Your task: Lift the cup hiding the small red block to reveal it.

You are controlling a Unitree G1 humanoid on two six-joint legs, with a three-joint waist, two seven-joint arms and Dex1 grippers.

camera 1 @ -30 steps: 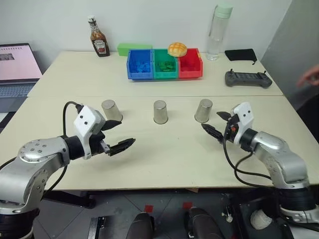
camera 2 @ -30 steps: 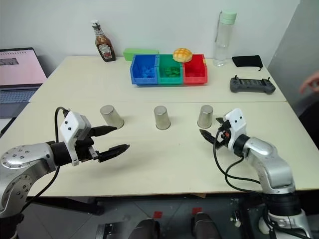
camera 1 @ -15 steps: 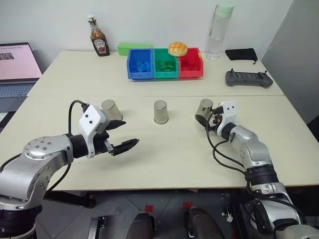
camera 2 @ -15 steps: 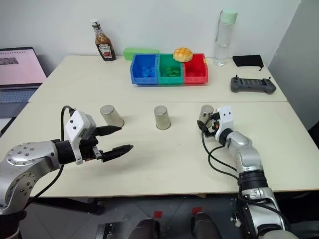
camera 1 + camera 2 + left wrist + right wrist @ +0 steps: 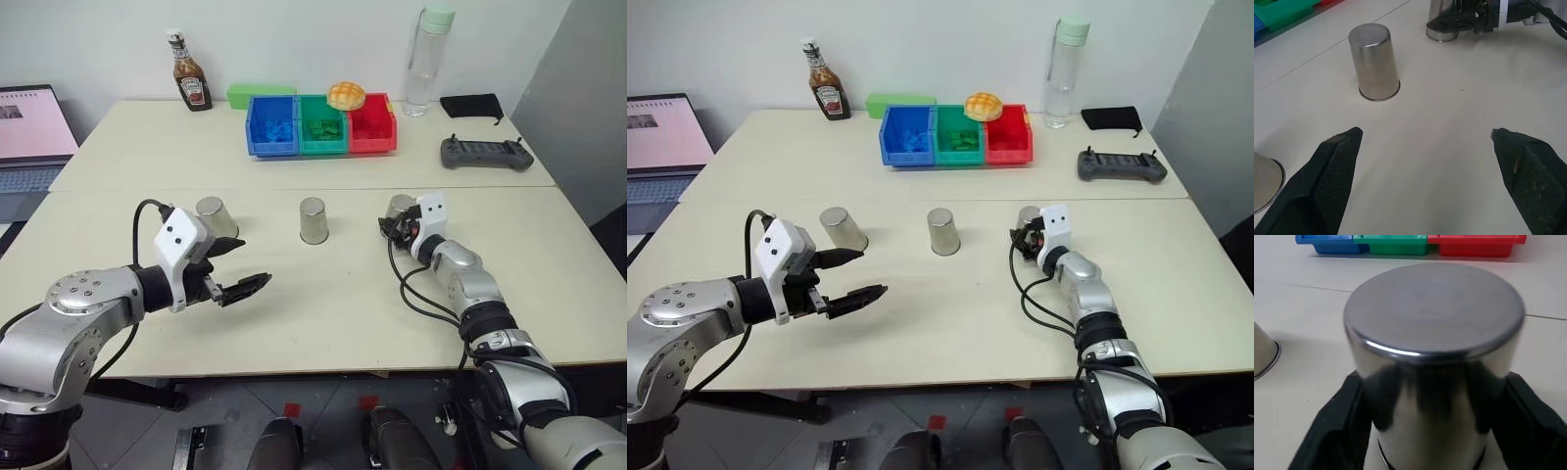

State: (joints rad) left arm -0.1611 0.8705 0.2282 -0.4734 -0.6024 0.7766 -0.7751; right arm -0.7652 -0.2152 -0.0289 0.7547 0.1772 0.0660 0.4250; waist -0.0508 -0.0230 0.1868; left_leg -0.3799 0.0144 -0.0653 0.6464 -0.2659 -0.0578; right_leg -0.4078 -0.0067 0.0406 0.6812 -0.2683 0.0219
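1. Three silver cups stand upside down in a row across the near half of the table: the left cup, the middle cup and the right cup.
2. The right gripper reaches level to the right cup, and its two black fingers are clamped against opposite sides of the cup's lower body. The cup's rim sits on the table.
3. The left gripper hovers above the table, near the left cup and apart from it, with its fingers spread wide and nothing between them.
4. The small red block cannot be seen; which cup covers it cannot be told.
5. At the far side stand a blue bin, a green bin and a red bin side by side, with a ketchup bottle and a clear water bottle beyond.
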